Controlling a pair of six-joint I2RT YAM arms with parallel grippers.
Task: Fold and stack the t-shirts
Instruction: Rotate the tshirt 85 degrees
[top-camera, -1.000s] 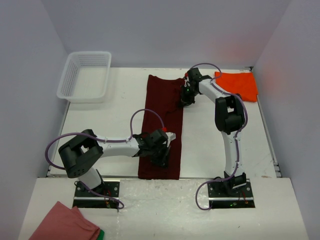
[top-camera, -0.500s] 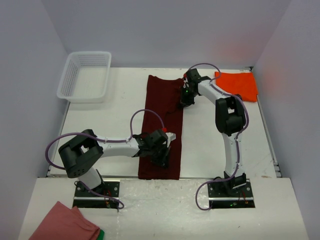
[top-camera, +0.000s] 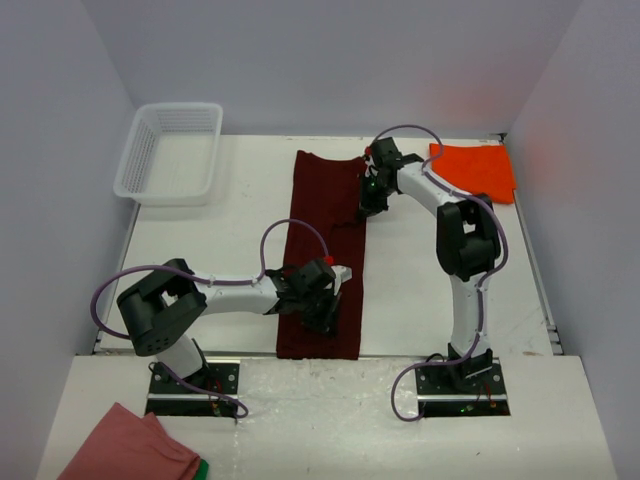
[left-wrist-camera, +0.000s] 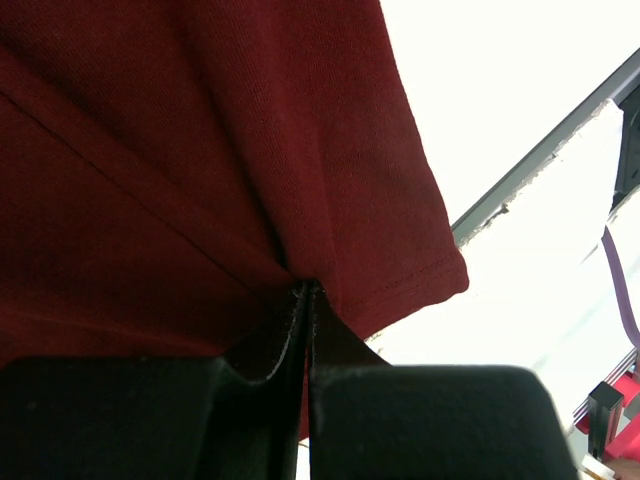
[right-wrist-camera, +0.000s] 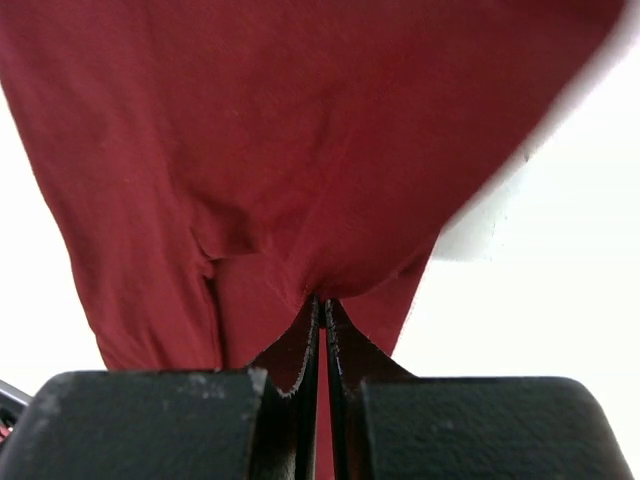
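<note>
On table (top-camera: 220, 250) centre | left fingers (left-wrist-camera: 262, 420) pinch maroon t-shirt (top-camera: 320, 215) near end | right fingers (right-wrist-camera: 285, 420) pinch far end

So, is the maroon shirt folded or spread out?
Folded lengthwise: the maroon shirt lies as one long narrow strip, with no sleeves showing.

Basket (top-camera: 130, 160) lies far-left, one shirt (top-camera: 312, 205) centre, other shirt (top-camera: 478, 170) far-right.

1 maroon t-shirt (top-camera: 315, 200), 1 orange t-shirt (top-camera: 480, 170), 1 basket (top-camera: 168, 191), prob. 1 pink cloth (top-camera: 125, 450).
</note>
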